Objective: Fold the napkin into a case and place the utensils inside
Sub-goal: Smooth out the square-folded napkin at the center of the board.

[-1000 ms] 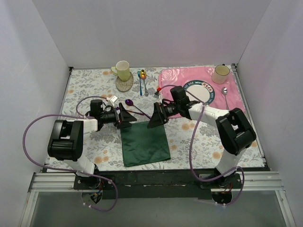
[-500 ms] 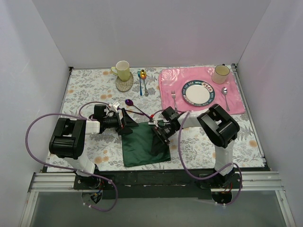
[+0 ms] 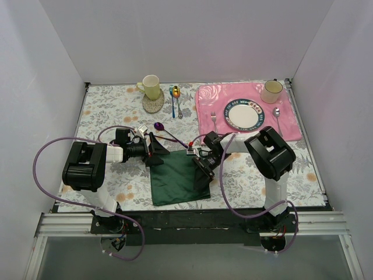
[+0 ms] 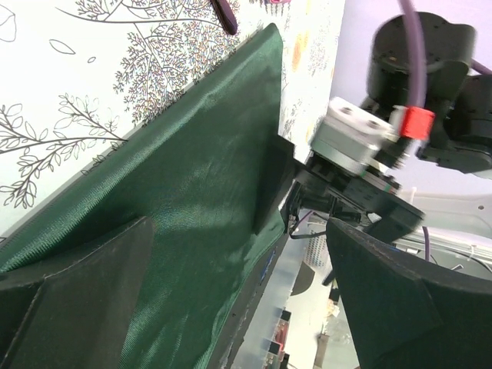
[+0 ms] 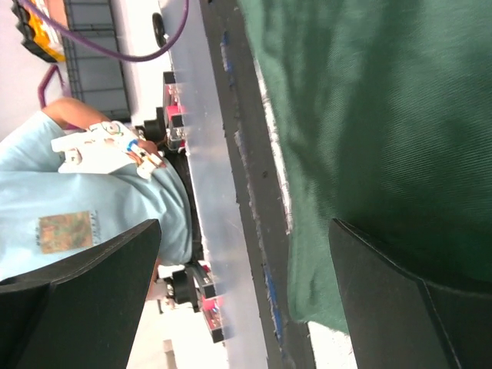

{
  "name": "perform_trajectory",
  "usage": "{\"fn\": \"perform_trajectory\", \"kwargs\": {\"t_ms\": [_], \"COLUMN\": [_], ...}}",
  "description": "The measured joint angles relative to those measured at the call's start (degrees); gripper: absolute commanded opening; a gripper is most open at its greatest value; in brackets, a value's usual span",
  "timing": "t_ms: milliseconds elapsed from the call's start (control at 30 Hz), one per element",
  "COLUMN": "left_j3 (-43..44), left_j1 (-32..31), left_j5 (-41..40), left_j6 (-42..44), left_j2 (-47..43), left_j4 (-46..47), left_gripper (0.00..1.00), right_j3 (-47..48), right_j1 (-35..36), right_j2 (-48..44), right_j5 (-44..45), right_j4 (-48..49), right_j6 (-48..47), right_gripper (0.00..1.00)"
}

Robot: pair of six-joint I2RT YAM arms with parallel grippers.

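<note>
Risk: left hand [image 3: 156, 153] and right hand [image 3: 201, 169], both spread wide at the napkin [image 3: 175, 184] edges, possibly touching cloth, could pinch unevenly and skew the fold.

3 plain white walls [image 3: 192, 35] enclose a floral-patterned table [image 3: 111, 105], evenly lit.

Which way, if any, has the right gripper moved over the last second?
Yes. The right gripper drew back from the pink placemat toward its own base, and is now at the napkin's right edge.
</note>
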Motion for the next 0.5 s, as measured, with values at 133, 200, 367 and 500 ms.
{"fn": "perform_trajectory", "kwargs": {"t_ms": [133, 200, 367, 500], "left_j3": [0.0, 0.0, 0.0, 0.0], "left_j1": [0.0, 0.0, 0.0, 0.0], "left_j5": [0.0, 0.0, 0.0, -0.2], "left_j6": [0.1, 0.2, 0.3, 0.4], "left_j2": [0.0, -0.1, -0.2, -0.2], "left_j4": [0.0, 0.0, 0.0, 0.0], "left_gripper": [0.98, 0.98, 0.98, 0.98], "right_j3": [0.4, 0.4, -0.2, -1.8], "right_j1": [1.0, 2.0, 3.9, 3.8], "right_j2": [-4.2, -6.9, -8.5, -5.3], "right_j5": [0.3, 0.1, 0.0, 1.5], "right_j4": [-4.3, -5.9, -6.7, -6.9], "right_j6": [-3.6, -4.7, -6.4, -7.9], "right_gripper": [0.99, 0.99, 0.99, 0.99]}}
